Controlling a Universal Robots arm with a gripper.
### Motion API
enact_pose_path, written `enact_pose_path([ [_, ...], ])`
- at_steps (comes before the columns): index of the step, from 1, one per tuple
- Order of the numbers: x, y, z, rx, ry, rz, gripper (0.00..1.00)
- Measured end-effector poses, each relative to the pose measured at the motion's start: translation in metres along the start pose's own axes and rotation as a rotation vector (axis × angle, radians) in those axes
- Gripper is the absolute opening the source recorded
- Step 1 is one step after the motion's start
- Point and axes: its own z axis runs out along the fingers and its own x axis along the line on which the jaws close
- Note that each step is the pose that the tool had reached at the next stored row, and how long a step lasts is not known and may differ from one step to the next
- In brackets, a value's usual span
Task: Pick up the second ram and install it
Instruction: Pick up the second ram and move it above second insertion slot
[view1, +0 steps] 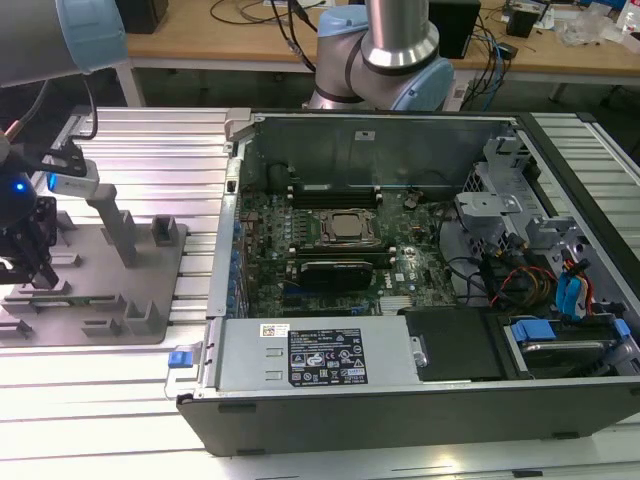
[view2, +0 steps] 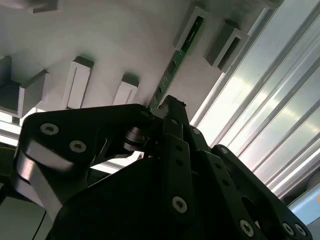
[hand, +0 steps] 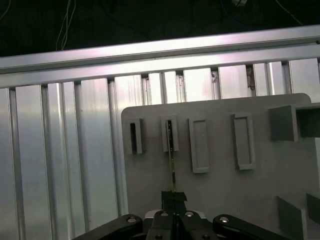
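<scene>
The gripper (hand: 174, 199) is pinching its two black fingertips together over the near end of the second ram (hand: 172, 165). The jaws are standing shut, with nothing between them. In the first wrist view the ram is showing edge-on as a thin dark line running from the fingertips up into a slotted holder block (hand: 164, 135), one of a row of such blocks on the grey fixture plate (hand: 225, 200).

In the second wrist view the ram (view2: 176, 60) is showing as a long green strip with dark chips. Its far end is sitting in the holder block (view2: 184, 31), and its near end is disappearing under the gripper (view2: 167, 105), whose black linkages are crowding the foreground. The ram is lying along the plate (view2: 125, 40) and touching its holder, so it is not lifted clear.

In the exterior view the gripper (view1: 35, 275) is hanging over the fixture plate (view1: 100, 290) at the exterior view's left, on the ribbed aluminium table (view1: 150, 140). The open computer case (view1: 360, 420) is standing well apart from it, toward the exterior view's right, with the silver processor socket (view1: 348, 228) in the middle of its board — the ram is over at the fixture, not in the case.
</scene>
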Motion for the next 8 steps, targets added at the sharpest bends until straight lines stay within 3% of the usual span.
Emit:
enact_pose_path([
  [2,-0.0001,0.0003,0.0032,0.0059,-0.0087,-0.007,0.08],
  [4,-0.0001,0.0016,0.0056,0.0088,-0.0128,-0.008,0.08],
  [8,0.0002,0.0075,0.0108,0.0144,-0.0159,-0.008,0.08],
])
